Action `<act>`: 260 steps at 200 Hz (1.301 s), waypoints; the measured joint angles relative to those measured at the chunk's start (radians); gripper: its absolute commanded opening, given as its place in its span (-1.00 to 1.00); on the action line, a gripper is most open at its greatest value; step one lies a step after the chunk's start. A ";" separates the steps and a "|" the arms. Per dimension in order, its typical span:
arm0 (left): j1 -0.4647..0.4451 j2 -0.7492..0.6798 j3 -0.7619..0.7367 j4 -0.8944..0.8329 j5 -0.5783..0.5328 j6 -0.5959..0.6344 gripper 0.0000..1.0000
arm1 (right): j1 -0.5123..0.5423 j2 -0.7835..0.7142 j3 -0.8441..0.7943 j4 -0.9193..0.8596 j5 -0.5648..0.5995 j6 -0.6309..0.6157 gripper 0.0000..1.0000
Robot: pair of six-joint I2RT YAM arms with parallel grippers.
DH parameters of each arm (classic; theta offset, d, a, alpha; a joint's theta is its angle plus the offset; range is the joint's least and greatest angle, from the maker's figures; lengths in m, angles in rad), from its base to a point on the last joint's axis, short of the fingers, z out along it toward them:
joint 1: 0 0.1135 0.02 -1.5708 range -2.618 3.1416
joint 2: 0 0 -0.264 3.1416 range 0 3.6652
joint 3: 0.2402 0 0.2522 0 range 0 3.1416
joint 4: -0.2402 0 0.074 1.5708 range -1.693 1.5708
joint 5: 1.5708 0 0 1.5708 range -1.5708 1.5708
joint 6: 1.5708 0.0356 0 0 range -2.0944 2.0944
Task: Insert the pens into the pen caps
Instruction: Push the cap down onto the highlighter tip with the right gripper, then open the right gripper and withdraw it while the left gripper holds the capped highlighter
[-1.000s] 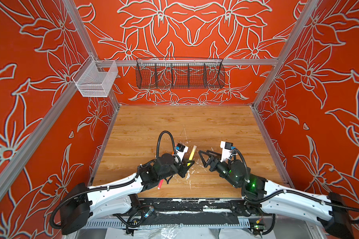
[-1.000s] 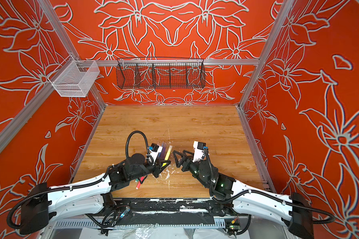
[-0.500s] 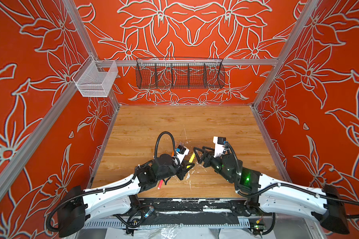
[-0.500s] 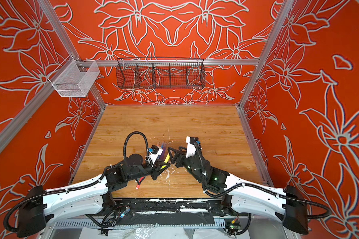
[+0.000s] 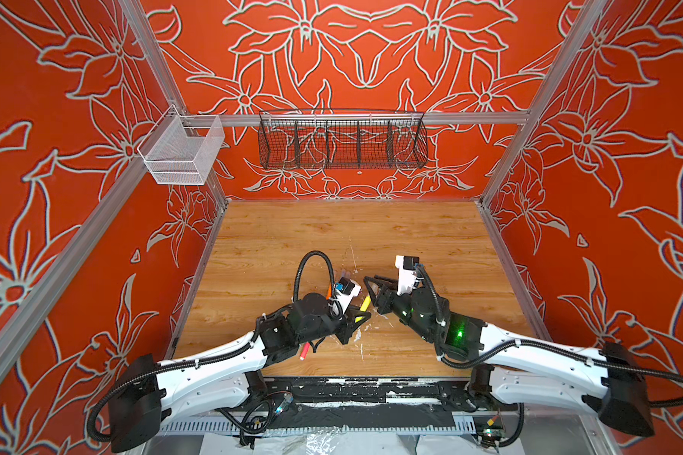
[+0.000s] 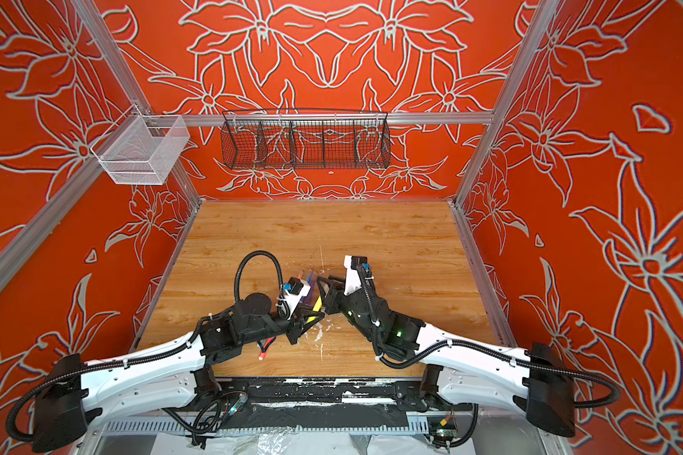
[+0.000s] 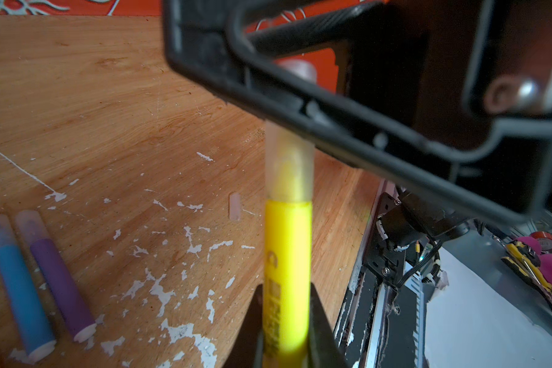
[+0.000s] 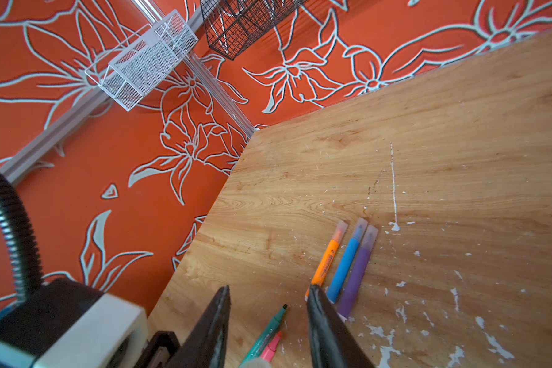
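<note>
Nearest us, a black strip [image 5: 351,388] flecked with chipped white paint edges the table [image 5: 371,236], a matte wood-grain board scarred with white flecks and one thin pale scratch. Just beyond the strip, the pink pen [image 5: 305,350] lies flat under the left arm, white plug toward us. The green pen [image 8: 268,331] lies beside it, and both tips are bare. A loose cap [image 7: 235,207], a small frosted tube, lies alone among the flecks.

Mid-table, the left gripper [image 7: 286,315] is clamped on the barrel of the yellow pen [image 7: 287,255], held off the board. The pen's long axis slants away from us toward the right gripper [image 8: 269,290]. Its tip wears a clear cap [image 7: 289,165], which passes behind a right finger. The right jaws stand apart, and they do not pinch that cap.

Just past the grippers, the orange pen [image 8: 327,261], blue pen [image 8: 344,264] and purple pen [image 8: 357,270] lie parallel, side by side, capped ends pointing far.

Beyond the bare board, a black wire basket [image 5: 342,143] with compartments and a white mesh basket [image 5: 182,153] hang from an aluminium rail [image 5: 470,117]. The orange-red walls [image 5: 351,47] behind are printed with pale flower outlines.
</note>
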 measured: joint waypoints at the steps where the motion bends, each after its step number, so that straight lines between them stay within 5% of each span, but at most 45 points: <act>1: 0.000 0.000 0.000 0.000 0.000 0.000 -1.00 | 0.000 0.001 0.000 0.000 0.000 0.001 -0.34; 57: 0.000 -0.005 -0.004 -0.002 -0.010 0.008 -1.00 | -0.004 0.018 0.004 0.029 -0.078 0.037 -1.00; 260: 0.003 0.067 0.182 -0.241 -0.166 0.109 -1.00 | -0.019 0.071 -0.039 0.214 -0.021 0.090 -1.00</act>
